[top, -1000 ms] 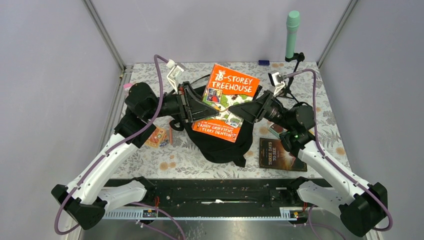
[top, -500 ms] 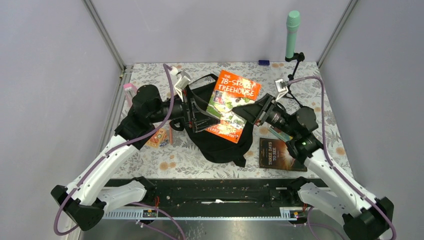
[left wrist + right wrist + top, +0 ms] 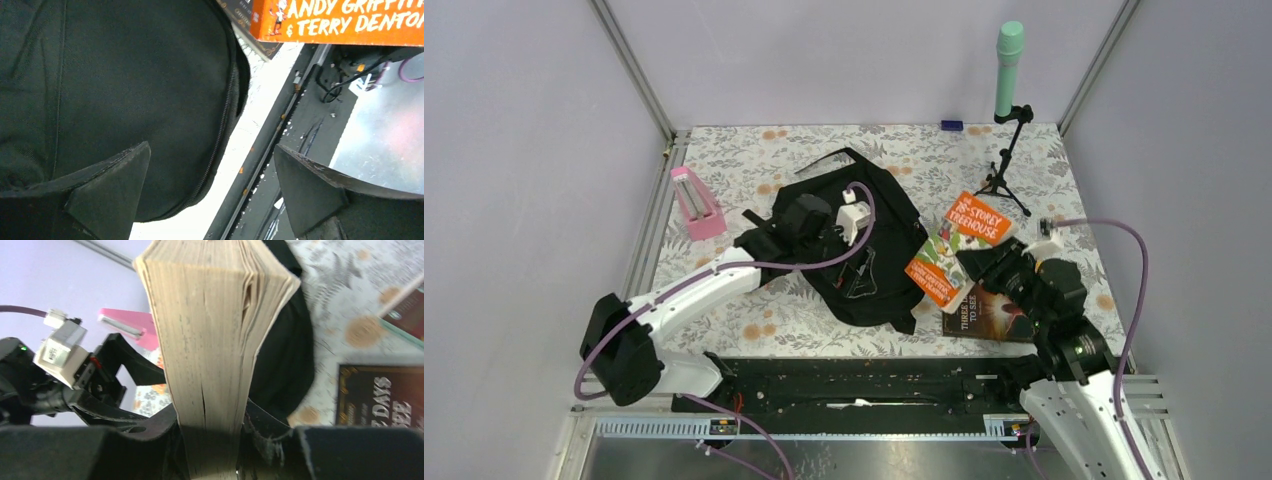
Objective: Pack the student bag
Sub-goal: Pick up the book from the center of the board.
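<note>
The student bag point(image 3: 824, 205), a black backpack, lies flat mid-table with its straps trailing toward the back. My left gripper point(image 3: 861, 272) hovers over the bag's front part, open and holding nothing. In the left wrist view the left gripper point(image 3: 211, 150) frames the bag's point(image 3: 125, 75) zip seam and the table's near edge. My right gripper point(image 3: 984, 265) is shut on an orange "Storey Treehouse" book point(image 3: 959, 245), held tilted right of the bag. The right wrist view shows that book's page edge point(image 3: 210, 340) clamped in the right gripper point(image 3: 212, 440), with the bag point(image 3: 285, 350) behind it.
A dark book "Three Days to See" point(image 3: 984, 310) lies flat under the right arm. A pink holder point(image 3: 694, 200) stands left of the bag. A teal cylinder point(image 3: 1009, 60) on a black tripod point(image 3: 1004, 180) stands at the back right. A small blue item point(image 3: 951, 125) lies at the far edge.
The left gripper let go of the orange book, opened wide and swung down over the bag. The right gripper closed on the book and carried it right, off the bag.
</note>
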{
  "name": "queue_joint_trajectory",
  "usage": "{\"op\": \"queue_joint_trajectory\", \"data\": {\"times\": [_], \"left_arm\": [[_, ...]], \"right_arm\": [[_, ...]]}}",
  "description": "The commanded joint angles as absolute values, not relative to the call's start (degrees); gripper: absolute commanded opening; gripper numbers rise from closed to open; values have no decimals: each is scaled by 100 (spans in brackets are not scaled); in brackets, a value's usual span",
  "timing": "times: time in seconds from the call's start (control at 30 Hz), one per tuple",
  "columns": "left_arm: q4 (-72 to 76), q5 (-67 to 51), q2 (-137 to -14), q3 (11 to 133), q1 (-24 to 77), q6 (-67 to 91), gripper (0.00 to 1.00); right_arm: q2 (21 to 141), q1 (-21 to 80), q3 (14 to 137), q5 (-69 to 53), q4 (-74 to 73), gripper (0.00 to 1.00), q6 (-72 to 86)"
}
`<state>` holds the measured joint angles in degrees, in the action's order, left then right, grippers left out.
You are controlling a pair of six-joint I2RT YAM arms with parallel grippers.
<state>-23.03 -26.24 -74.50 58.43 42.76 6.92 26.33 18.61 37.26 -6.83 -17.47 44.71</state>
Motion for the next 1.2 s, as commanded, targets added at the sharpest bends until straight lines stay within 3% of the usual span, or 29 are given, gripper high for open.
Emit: {"op": "queue_joint_trajectory", "data": {"times": [0.0, 0.2, 0.4, 0.47, 0.57, 0.67, 0.8, 1.17], "left_arm": [[-2225, -2261, -7829, 5906, 4509, 304, 99], [-2424, -1971, -8467, 6387, 4777, 246, 96], [-2934, -1777, -9105, 7045, 4954, 98, 73], [-2956, -1738, -9172, 7079, 4957, 99, 70], [-2979, -1569, -9173, 7015, 4964, 75, 70], [-2929, -1662, -9099, 6917, 4971, 64, 79], [-2874, -1523, -9047, 6813, 5045, 67, 81], [-3026, -1027, -9102, 6868, 5132, 44, 50]], "right_arm": [[1931, 1852, 3305, -167, -2097, 0, 4440], [1310, 1855, 2722, -261, -2393, 0, 4478], [1391, 1851, 2899, -298, -2613, 0, 4231], [1438, 1850, 2931, -322, -2615, 0, 4181], [1456, 1854, 2903, -342, -2616, 0, 4198], [1427, 1854, 2829, -379, -2607, 0, 4301], [1386, 1857, 2749, -450, -2613, 0, 4394], [1347, 1850, 2772, -483, -2615, 0, 4415]]}}
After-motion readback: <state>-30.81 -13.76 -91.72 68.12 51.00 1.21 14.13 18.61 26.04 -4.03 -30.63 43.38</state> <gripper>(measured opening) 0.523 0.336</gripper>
